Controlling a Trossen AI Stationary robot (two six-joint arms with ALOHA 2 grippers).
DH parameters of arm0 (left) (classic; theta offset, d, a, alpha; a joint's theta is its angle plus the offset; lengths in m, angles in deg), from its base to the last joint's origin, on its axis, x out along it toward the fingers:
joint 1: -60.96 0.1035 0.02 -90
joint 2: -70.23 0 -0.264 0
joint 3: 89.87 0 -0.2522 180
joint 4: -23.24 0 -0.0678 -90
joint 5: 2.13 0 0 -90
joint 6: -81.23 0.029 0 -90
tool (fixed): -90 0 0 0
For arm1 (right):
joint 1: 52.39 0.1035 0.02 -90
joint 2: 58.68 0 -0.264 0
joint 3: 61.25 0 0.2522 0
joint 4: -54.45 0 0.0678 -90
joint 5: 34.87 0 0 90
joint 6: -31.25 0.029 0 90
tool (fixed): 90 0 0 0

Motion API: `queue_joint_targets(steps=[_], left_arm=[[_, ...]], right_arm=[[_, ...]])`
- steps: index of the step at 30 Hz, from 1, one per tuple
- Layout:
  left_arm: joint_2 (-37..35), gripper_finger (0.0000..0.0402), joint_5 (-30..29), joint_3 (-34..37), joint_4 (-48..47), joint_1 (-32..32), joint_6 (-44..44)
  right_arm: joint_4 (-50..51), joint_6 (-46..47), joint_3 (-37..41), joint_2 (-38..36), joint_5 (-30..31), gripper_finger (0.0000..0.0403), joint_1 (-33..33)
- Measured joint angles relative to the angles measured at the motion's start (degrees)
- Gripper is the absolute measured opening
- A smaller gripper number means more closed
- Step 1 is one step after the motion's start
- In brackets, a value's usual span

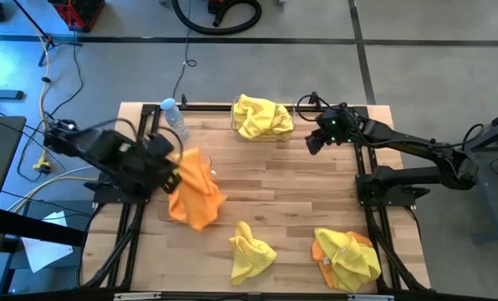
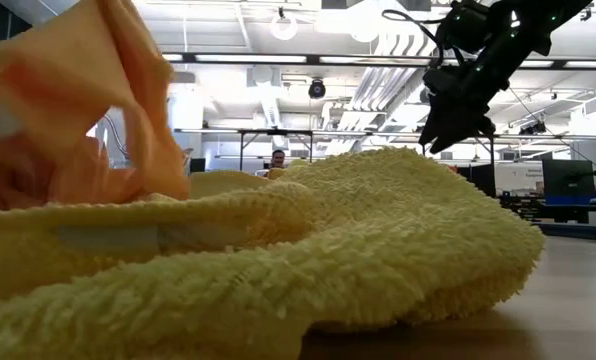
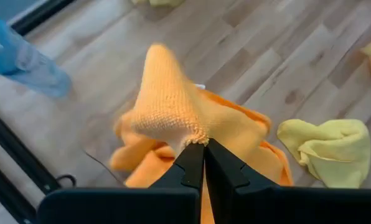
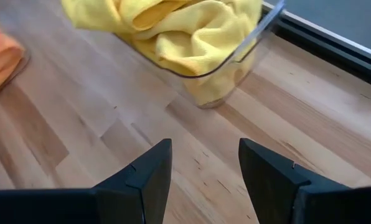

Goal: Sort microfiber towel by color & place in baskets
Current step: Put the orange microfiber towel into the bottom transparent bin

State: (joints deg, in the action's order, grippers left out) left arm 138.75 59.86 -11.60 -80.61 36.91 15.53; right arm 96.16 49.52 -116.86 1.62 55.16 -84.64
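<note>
My left gripper (image 1: 173, 176) is shut on an orange towel (image 1: 195, 190) at the table's left side, and the same towel (image 3: 185, 118) fills the left wrist view. My right gripper (image 1: 312, 142) is open, above bare wood just right of a clear basket (image 1: 264, 127) at the far edge, which holds a yellow towel (image 1: 261, 115). That basket's rim (image 4: 248, 46) shows in the right wrist view. A loose yellow towel (image 1: 251, 251) lies near the front edge. Another yellow towel (image 1: 349, 255) lies on an orange one (image 1: 317, 248) at the front right. My left gripper pinches a bunched fold of the orange towel (image 3: 195, 137) between its two fingertips (image 3: 192, 163). The cloth rises in a peak beyond the fingers. The rest of it hangs slack, and its lower end (image 1: 197, 216) is above the table.
A clear water bottle with a blue cap (image 1: 174, 117) lies at the far left corner, close to my left arm. Bare wood runs across the table's middle (image 1: 291, 192). The low view is mostly filled by a yellow towel (image 2: 308, 260) close to the camera.
</note>
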Motion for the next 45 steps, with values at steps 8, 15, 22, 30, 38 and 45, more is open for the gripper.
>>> queue_joint_targets(steps=[8, 15, 22, 30, 38, 45], left_arm=[[-10.1, 0.0000, -1.1, 0.0, 0.1, 3.3, 11.7], [-16.9, 0.0000, -1.5, 0.0, 0.1, 5.7, 17.9], [-16.4, 0.0000, 0.8, 5.1, 2.8, 6.1, 18.9], [-10.8, 0.0000, 9.2, 20.6, 14.5, 6.0, 21.8], [-3.7, 0.0000, 14.2, 34.4, 24.9, 7.2, 24.9], [4.1, 0.0000, 14.3, 39.2, 35.4, 11.8, 35.6]], right_arm=[[0.0, 5.9, 0.0, 0.1, 3.2, 0.0183, 0.0], [0.0, 10.1, 0.0, 0.1, 3.9, 0.0183, 0.0], [0.0, 13.6, 0.0, 0.1, 4.0, 0.0183, 0.0], [0.0, 14.6, 0.0, 0.1, 4.5, 0.0183, 0.0], [0.0, 12.5, 0.0, 0.1, 4.6, 0.0183, 0.0], [0.0, 8.9, 0.0, 0.1, 4.6, 0.0183, 0.0]])
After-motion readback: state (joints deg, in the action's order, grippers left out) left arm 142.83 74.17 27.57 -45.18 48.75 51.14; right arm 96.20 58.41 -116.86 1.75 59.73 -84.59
